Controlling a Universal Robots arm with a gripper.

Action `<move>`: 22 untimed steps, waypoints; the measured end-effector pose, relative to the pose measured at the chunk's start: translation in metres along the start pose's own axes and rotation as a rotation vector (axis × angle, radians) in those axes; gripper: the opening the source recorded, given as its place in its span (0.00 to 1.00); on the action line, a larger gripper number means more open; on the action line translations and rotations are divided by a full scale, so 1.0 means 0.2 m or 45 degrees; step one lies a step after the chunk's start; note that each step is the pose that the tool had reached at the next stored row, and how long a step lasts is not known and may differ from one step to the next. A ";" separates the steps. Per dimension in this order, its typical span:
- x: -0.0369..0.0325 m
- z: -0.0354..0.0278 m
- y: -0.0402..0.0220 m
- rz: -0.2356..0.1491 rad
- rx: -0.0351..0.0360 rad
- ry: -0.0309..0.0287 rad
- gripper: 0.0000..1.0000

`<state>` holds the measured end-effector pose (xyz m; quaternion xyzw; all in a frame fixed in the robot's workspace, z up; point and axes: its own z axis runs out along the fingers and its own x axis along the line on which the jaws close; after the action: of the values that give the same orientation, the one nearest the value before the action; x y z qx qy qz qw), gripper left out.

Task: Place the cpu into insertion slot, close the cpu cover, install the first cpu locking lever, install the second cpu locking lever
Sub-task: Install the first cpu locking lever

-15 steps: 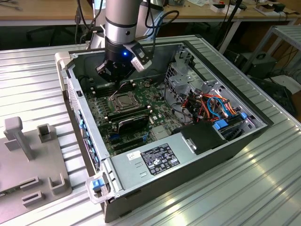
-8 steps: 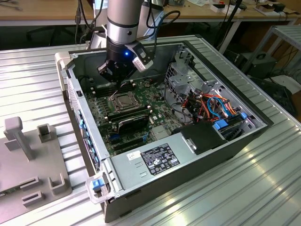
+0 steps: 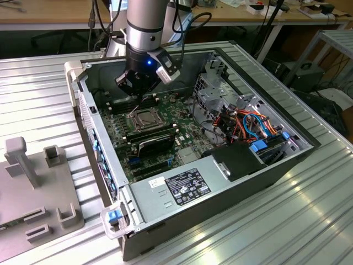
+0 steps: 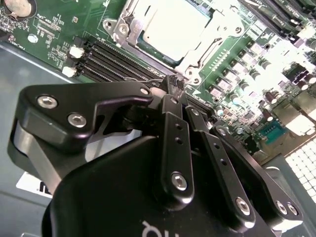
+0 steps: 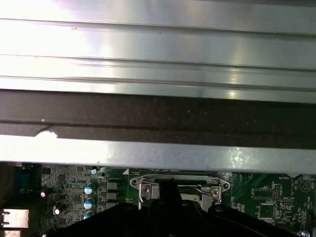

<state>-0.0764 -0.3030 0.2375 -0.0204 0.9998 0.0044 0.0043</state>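
Black tool (image 4: 174,85) up close, fingers pressed together, tips at the corner of the socket (image 4: 159,58) beside a thin wire lever (image 4: 148,78). The chip (image 4: 170,27) sits in the socket with the metal cover (image 4: 123,30) flat around it, inside an open computer case (image 3: 265,182) on the tabletop (image 3: 309,232).

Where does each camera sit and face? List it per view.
Exterior view: off the arm, looking down into the open computer case; arm and end effector show.
Second wrist view: along the end effector toward the cpu.
First wrist view: across the motherboard toward the case wall; end effector shows.
Both wrist views share the cpu cover.
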 end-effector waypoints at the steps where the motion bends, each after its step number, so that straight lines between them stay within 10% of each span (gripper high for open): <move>1: -0.005 0.004 0.002 0.000 0.0001 0.0001 0.11; 22: -0.162 0.140 0.014 0.000 -0.0003 0.0006 0.11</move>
<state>-0.0439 -0.2986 0.2097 -0.0203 0.9998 0.0045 0.0041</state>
